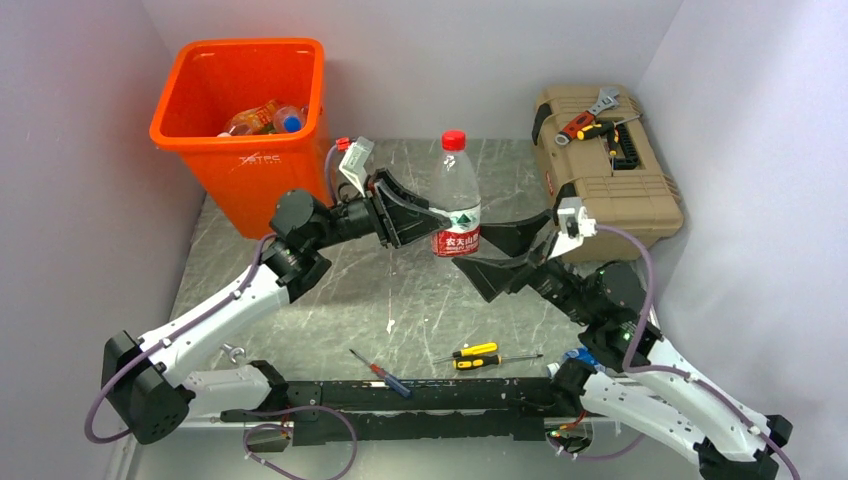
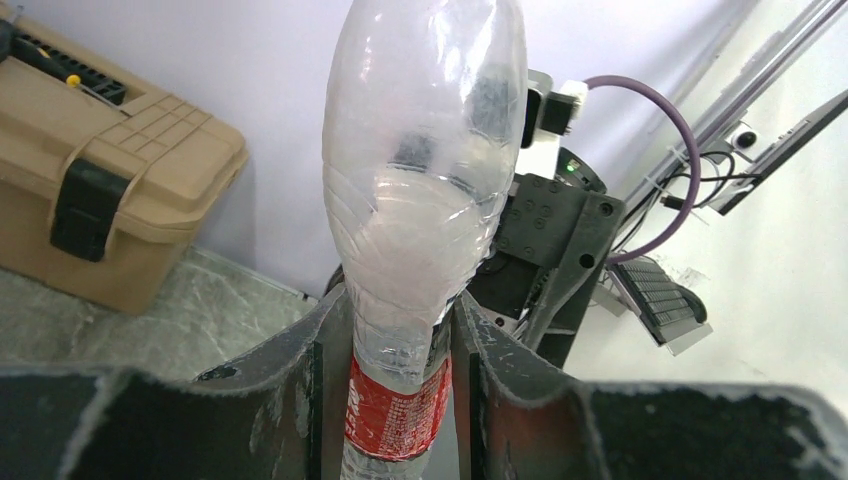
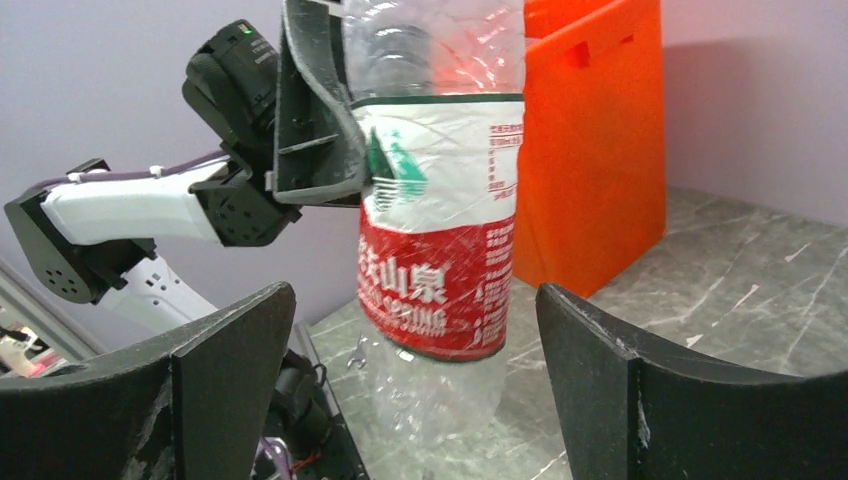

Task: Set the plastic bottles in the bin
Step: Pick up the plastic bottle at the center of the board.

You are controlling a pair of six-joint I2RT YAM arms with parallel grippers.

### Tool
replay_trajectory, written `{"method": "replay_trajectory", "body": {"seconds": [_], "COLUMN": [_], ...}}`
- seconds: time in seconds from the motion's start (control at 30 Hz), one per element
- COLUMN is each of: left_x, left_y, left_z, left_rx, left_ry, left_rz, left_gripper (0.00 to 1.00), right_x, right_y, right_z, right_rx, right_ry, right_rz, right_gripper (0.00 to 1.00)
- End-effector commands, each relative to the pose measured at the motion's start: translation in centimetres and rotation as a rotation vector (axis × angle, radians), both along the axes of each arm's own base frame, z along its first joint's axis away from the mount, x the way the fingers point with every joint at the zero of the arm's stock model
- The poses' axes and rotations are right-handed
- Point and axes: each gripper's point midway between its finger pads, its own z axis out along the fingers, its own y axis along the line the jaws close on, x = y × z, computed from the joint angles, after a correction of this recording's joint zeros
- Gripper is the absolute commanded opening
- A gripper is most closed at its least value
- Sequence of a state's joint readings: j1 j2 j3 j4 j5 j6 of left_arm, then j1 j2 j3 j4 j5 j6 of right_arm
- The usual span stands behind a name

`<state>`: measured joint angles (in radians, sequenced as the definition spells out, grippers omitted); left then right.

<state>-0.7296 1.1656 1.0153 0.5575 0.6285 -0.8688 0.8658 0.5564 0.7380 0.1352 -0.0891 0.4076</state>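
A clear plastic bottle (image 1: 457, 195) with a red cap and a red and white label stands upright over the middle of the table. My left gripper (image 1: 433, 225) is shut on its labelled waist, and its fingers (image 2: 300, 400) squeeze the bottle (image 2: 425, 200) from both sides. My right gripper (image 1: 482, 250) is open just right of the bottle, its fingers (image 3: 230, 350) wide on either side of the lower body (image 3: 440, 260) without touching. The orange bin (image 1: 240, 110) stands at the back left with other plastic bottles (image 1: 265, 118) inside.
A tan toolbox (image 1: 605, 170) with a wrench and tools on its lid sits at the back right. Two screwdrivers (image 1: 475, 355) lie near the front, and another one (image 1: 380, 372) lies beside the arm bases. Walls close in on both sides.
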Motion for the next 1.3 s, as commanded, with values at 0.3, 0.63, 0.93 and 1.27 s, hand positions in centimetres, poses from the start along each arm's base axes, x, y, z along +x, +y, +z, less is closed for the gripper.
{"method": "replay_trajectory", "body": {"seconds": [0.3,0.63,0.93,1.27], "left_x": [-2.8,-3.0,0.5,2.7], "left_y": [0.8,0.8,3.6,1.1], "left_z": [2.8,2.6,5.8,7.4], "left_rx": [-0.092,-0.06,0.098,0.204], "left_ry": [-0.089,-0.091,-0.276,-0.234], "left_rz": [-0.032,-0.029,0.308,0.275], "left_gripper": [0.0,0.67,0.99,0.92], "right_x": [0.3,-0.4,0.6,1.2], "right_y": [3.9,3.6,2.1,2.2], "right_z": [0.1,-1.0,-3.5,-4.1], "right_rx": [-0.026,-0.055,-0.206,-0.238], "right_ry": [0.025,-0.007,-0.004,-0.01], "right_rz": [0.134,0.147,0.046,0.029], "right_gripper": [0.58,0.22,0.17,0.15]}}
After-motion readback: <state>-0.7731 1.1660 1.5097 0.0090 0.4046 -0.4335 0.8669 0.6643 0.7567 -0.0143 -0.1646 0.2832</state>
